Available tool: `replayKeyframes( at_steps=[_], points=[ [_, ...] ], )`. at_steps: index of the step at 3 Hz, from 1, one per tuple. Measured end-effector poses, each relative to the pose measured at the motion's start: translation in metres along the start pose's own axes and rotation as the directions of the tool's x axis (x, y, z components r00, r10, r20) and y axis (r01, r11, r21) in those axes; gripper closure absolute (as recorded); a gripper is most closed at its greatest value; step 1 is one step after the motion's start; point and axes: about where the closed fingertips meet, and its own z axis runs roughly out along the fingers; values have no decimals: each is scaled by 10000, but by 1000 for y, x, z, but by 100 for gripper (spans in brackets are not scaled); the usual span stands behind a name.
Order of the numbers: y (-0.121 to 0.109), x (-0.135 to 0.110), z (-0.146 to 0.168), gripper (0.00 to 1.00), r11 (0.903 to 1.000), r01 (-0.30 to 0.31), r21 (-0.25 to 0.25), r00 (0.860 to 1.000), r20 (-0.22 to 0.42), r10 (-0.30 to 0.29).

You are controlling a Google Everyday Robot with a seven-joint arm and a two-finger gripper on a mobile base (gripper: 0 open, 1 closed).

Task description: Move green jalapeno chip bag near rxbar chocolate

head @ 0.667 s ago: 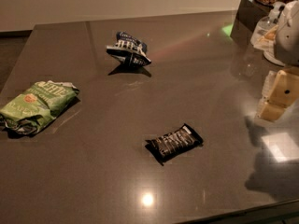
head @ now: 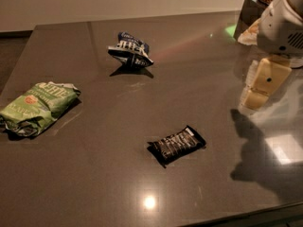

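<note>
Green, crinkled foil marks the green jalapeno chip bag (head: 37,107), which lies flat on the dark table (head: 94,178), far to the left of the rxbar chocolate (head: 176,145) and a little further back, well apart from it. The bar itself lies flat and slightly askew, with nothing touching it. Behind the bar and somewhat to its left, a dark blue and white snack bag (head: 130,50) stands propped up, also well apart from it. To the right of the bar and further back, the gripper (head: 262,86) hangs well above the table under the arm's white housing (head: 281,25), and its shadow falls just right of the bar.

By the look of things the task is at its very start: the green bag is untouched and the approach to it is not yet made. The next move calls for carrying the gripper leftward past the bar, then down onto the bag. A raised fold of the foil is probably the safest place to take hold, since a flat skin of it would likely slip.

The gripper is fully open. Nothing shows in it, and it touches none of the packets.
</note>
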Motion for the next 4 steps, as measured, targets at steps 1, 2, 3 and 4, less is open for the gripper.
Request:
replayKeyframes(
  at_steps=[1,2,3,4],
  points=[
    [-18,-47,20,0,9977,658,-143,9949,769,-646],
    [-31,-93,44,0,9910,1321,-211,9824,1356,-1280],
    [-36,-138,67,0,9798,1982,-250,9640,1860,-1902],
    [-33,-179,88,0,9634,2656,-367,9431,2174,-2517]
  ],
)
